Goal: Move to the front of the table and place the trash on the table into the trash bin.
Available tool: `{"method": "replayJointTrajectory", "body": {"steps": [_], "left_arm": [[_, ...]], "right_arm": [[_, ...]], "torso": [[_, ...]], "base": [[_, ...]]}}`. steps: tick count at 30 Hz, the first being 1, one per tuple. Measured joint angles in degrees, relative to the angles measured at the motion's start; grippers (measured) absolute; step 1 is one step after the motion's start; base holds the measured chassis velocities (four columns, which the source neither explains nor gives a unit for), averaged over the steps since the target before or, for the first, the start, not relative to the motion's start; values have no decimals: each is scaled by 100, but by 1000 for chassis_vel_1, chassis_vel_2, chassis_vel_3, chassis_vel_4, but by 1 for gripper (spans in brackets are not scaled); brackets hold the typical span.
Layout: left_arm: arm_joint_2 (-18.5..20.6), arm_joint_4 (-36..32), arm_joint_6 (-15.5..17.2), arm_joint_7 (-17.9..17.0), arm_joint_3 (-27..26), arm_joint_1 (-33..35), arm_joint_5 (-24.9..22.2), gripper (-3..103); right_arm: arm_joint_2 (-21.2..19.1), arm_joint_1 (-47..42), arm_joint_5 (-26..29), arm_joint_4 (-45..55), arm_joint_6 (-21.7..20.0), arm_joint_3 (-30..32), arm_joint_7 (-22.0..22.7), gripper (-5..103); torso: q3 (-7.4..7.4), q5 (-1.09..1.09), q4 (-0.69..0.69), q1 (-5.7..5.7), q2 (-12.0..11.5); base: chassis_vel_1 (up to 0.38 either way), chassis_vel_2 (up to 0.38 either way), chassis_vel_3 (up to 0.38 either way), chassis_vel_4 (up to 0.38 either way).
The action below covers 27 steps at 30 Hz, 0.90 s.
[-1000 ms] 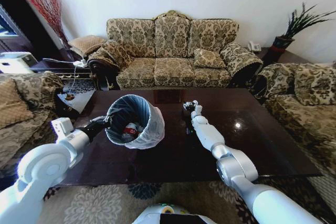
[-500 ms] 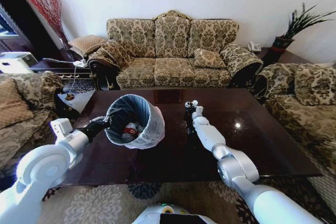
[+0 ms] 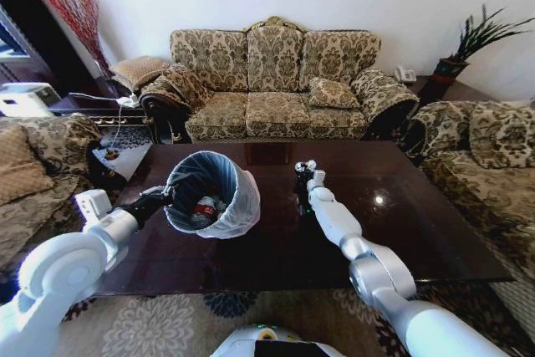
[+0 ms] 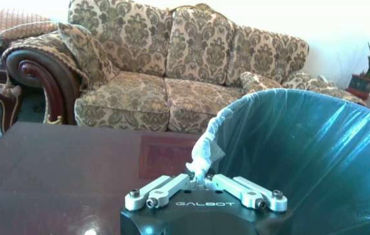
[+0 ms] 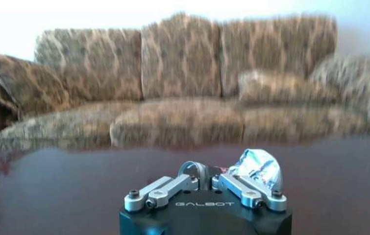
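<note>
— Two grippers, one bin [image 3: 213, 194], one table [image 3: 418, 206]. What holds what?

— The left gripper [image 3: 160, 196] is pinched shut on the bin's bag-lined rim, holding the bin tilted over the table's left part, mouth toward the camera. In the left wrist view the fingers [image 4: 171, 185] meet on the white liner.

— And the trash?

— One red-labelled bottle [image 3: 205, 209] lies inside the bin with other scraps I cannot count. One crumpled plastic bottle [image 5: 258, 168] sits clamped between the right gripper's [image 3: 303, 166] fingers, over the table's middle, just right of the bin and apart from it.

— Anything else?

— Three sofas ring the table; the middle one [image 3: 276, 81] faces us.
</note>
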Motion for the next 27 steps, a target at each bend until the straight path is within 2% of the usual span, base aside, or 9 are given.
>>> {"method": "replayJointTrajectory", "body": {"steps": [5,6,8,10,13,16,17,20,27], "left_arm": [[184,104,0,-16,66,-95,-84,0],[260,147,0,-27,130,-156,-125,0],[566,313,0,-73,377,-384,-259,0],[641,352,0,-82,425,-431,-285,0],[972,527,0,-114,637,-628,-428,0],[1320,841,-60,-133,982,-897,-504,0],[1320,841,-60,-133,982,-897,-504,0],[1513,1155,-151,-133,1442,-1286,-614,0],[2107,1703,-470,-12,1986,-1966,-894,0]], "right_arm": [[-366,-441,-6,905,-16,-8,46,3],[-599,-719,44,1591,-26,2,49,3],[-1128,-1312,551,3241,-220,11,32,3],[-1238,-1439,695,3611,-298,10,28,3],[-1686,-1960,1373,5208,-631,10,28,3],[-2181,-2454,2563,6935,-1076,38,21,3],[-2181,-2454,2563,6935,-1076,38,21,3],[-2434,-2630,3622,8009,-1409,92,38,3],[-2418,-2570,4096,8781,-1579,78,44,3]], "torso": [[0,-4,-4,-1,0],[0,-2,-5,0,0],[0,-5,-3,0,0],[0,-5,-3,0,0],[-1,-3,-2,0,0],[-1,-3,-1,-1,0],[-1,-3,-1,-1,0],[-1,-6,-1,-1,0],[0,-4,2,0,0]], "base": [[0,0,0,0],[0,0,0,0],[0,0,0,0],[0,0,0,0],[0,0,0,0],[0,0,0,0],[0,0,0,0],[0,0,0,0],[0,0,0,0]]}}
